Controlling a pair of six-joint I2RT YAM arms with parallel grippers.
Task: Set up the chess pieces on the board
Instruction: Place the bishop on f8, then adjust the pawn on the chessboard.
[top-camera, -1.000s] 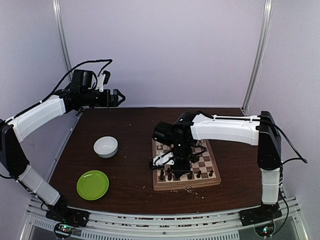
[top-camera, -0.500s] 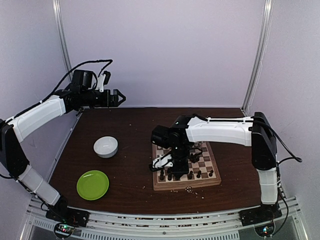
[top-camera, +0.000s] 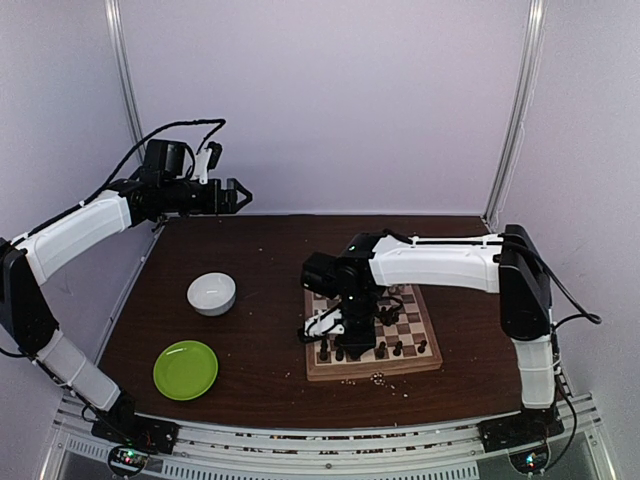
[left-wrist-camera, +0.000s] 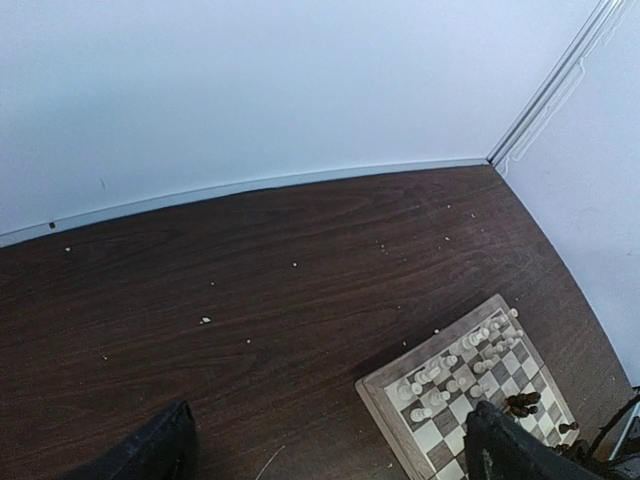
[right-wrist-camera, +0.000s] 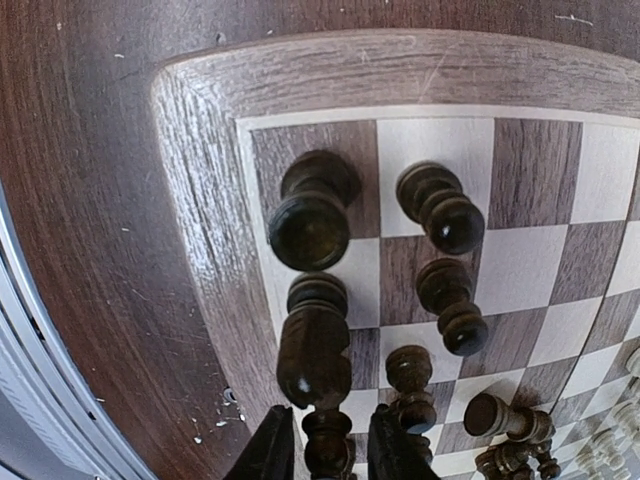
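Observation:
The board (top-camera: 362, 373) lies right of centre on the table, with dark chess pieces (top-camera: 381, 350) along its near rows. My right gripper (top-camera: 345, 335) points down over the near left corner. In the right wrist view its fingers (right-wrist-camera: 272, 452) stand open either side of an upright dark piece (right-wrist-camera: 328, 445), with a slim gap on each side. Ahead stand a knight-like piece (right-wrist-camera: 313, 345), a rook (right-wrist-camera: 310, 215) and pawns (right-wrist-camera: 440, 210). Pale pieces (left-wrist-camera: 445, 375) fill the far rows. My left gripper (top-camera: 240, 193) hangs open, high at the back left, holding nothing.
A white bowl (top-camera: 212, 293) and a round green plate (top-camera: 186, 369) sit left of the board. Pale crumbs (top-camera: 378, 378) lie by the board's near frame. A few dark pieces (right-wrist-camera: 505, 425) lie toppled on the squares. The table's near edge (right-wrist-camera: 40, 330) runs close to the board corner.
My right gripper has shifted slightly left over the near left corner, and its jaws have opened off the dark piece. The left arm has not moved.

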